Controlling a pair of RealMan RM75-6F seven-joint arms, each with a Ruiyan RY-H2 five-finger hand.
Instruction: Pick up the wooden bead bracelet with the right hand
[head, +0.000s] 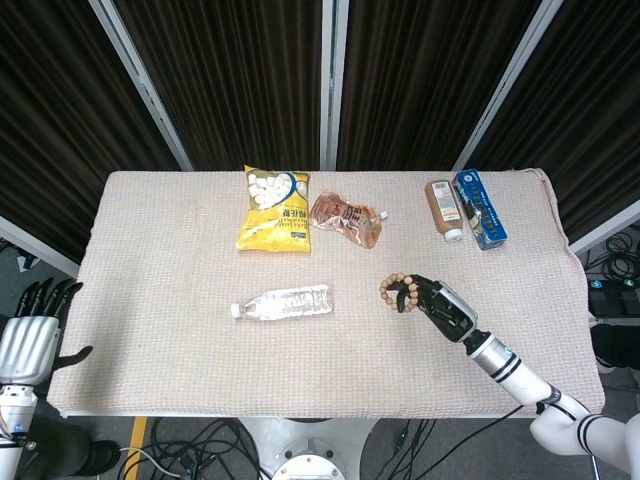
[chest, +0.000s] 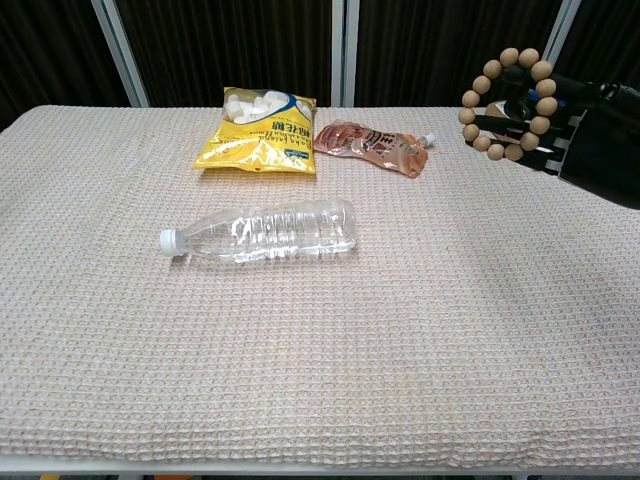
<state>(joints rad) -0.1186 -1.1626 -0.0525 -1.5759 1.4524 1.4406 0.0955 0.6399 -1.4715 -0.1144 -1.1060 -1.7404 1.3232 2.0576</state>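
Note:
The wooden bead bracelet (head: 396, 292) (chest: 507, 104) is a ring of round tan beads. My right hand (head: 440, 305) (chest: 585, 135), black with dark fingers, holds it by the fingertips, which pass through the ring. In the chest view the bracelet hangs well above the table cloth, at the right side. My left hand (head: 30, 335) hangs off the table's left edge, low in the head view, with its fingers spread and nothing in it.
A clear plastic water bottle (head: 282, 302) (chest: 262, 232) lies on its side mid-table. A yellow snack bag (head: 273, 208) and a brown pouch (head: 345, 216) lie at the back. A brown bottle (head: 443, 209) and a blue carton (head: 478, 208) sit at the back right.

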